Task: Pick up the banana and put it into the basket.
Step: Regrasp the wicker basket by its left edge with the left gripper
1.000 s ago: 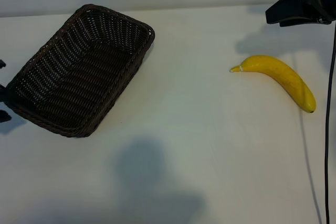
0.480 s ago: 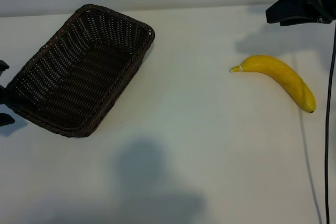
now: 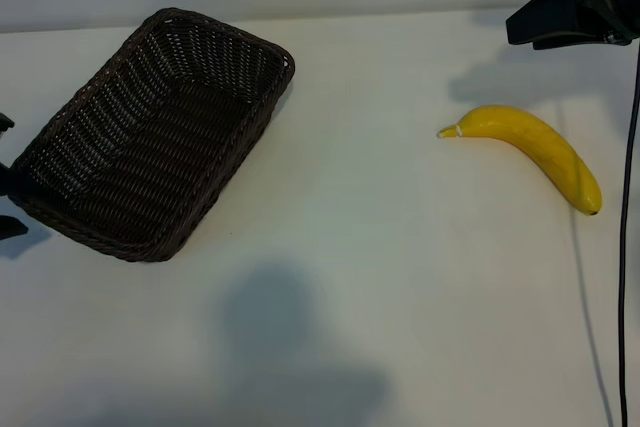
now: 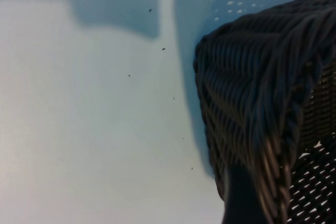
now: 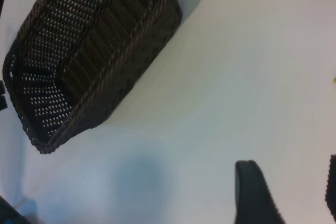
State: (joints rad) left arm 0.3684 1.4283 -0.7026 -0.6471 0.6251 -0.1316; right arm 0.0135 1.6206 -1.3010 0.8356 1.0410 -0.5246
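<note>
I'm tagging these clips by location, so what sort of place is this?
Probably a lab test bench, not a kitchen: a bare white table holding just a wicker basket and one banana, with a black robot arm's right hand and a cable at the edge.

Bright overhead light, soft shadows on table (image 3: pixel 400 277); wrist views mostly sharp.

The basket (image 3: pixel 155 137) is sitting on the worktop (image 3: pixel 360 277) at the exterior view's left, lying at an angle. The banana (image 3: pixel 535 147) is lying well apart from it at the right. The left gripper (image 3: pixel 6 192) is sitting at the basket's left end; the right gripper (image 3: pixel 570 7) is hanging behind the banana.
</note>
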